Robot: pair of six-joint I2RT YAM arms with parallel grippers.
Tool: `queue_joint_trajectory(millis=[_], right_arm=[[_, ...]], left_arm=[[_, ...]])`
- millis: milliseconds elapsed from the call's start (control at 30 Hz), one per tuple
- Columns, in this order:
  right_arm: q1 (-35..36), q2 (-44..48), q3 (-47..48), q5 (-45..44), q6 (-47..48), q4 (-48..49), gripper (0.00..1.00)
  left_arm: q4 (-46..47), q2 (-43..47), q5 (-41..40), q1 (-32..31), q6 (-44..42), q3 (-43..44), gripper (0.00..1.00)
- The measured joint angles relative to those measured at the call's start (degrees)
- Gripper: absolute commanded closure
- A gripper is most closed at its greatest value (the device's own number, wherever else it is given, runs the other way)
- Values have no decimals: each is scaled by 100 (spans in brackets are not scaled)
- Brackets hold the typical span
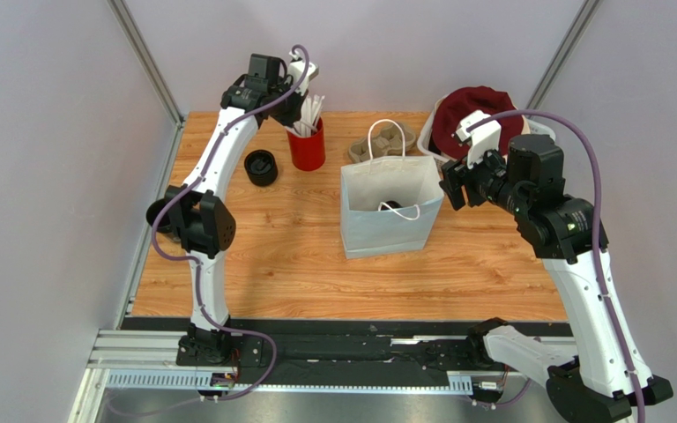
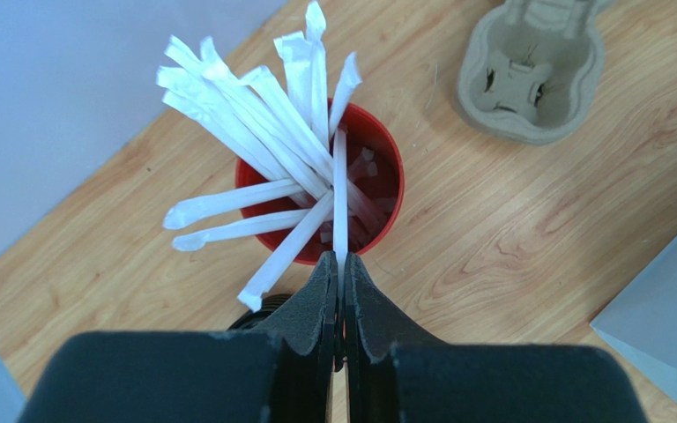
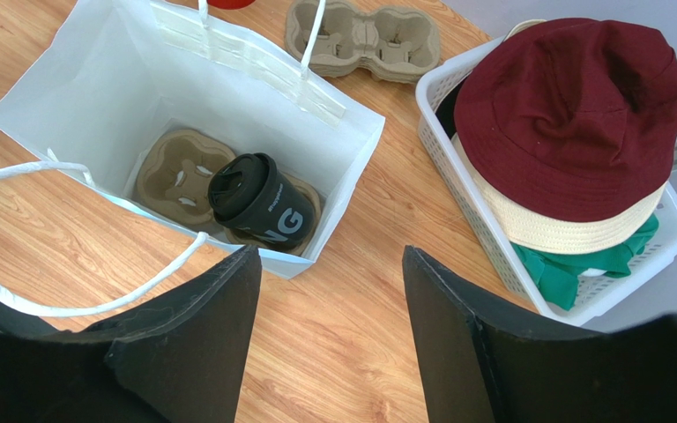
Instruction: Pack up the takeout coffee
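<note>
Dark lidded paper coffee cup (image 3: 258, 203) sat inside white paper bag (image 3: 95, 88), just left of part-open, empty right gripper (image 3: 331, 256), the nearer arm; left gripper (image 2: 340, 262) pinched 1 white wrapped straw (image 2: 340, 189) in red cup (image 2: 392, 145).

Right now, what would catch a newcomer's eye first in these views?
The white paper bag at the table's centre holds the lidded coffee cup in a cardboard carrier. At the far left, the left gripper is shut on a wrapped straw in the red cup; the right gripper hangs open beside the bag. A maroon hat tops the white basket at far right.
</note>
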State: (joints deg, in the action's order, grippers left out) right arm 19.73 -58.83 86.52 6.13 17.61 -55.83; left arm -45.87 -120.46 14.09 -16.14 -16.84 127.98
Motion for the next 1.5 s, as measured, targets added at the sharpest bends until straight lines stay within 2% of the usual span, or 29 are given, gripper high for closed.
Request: queue_joint_trajectory(millis=[367, 700, 900, 1067, 1233, 1500], right_arm=[[-4, 61, -37, -4, 2, 0, 32], [-4, 227, -146, -85, 22, 44, 31], [-4, 321, -490, -236, 114, 286, 18], [-7, 546, -1115, -577, 269, 682, 7], [-114, 826, -1705, -951, 372, 1196, 5], [-422, 1239, -2035, -1084, 374, 1764, 5]], left_arm=[[-328, 1408, 9, -26, 20, 70, 94], [-848, 3106, 800, -39, 66, -214, 95], [-1060, 3884, 1757, -107, 94, -640, 95], [-1316, 4164, 2492, -442, 11, -1143, 98], [-1609, 4044, 2896, -782, -116, -1338, 99], [-1838, 3652, 2586, -1281, -352, -1316, 100]])
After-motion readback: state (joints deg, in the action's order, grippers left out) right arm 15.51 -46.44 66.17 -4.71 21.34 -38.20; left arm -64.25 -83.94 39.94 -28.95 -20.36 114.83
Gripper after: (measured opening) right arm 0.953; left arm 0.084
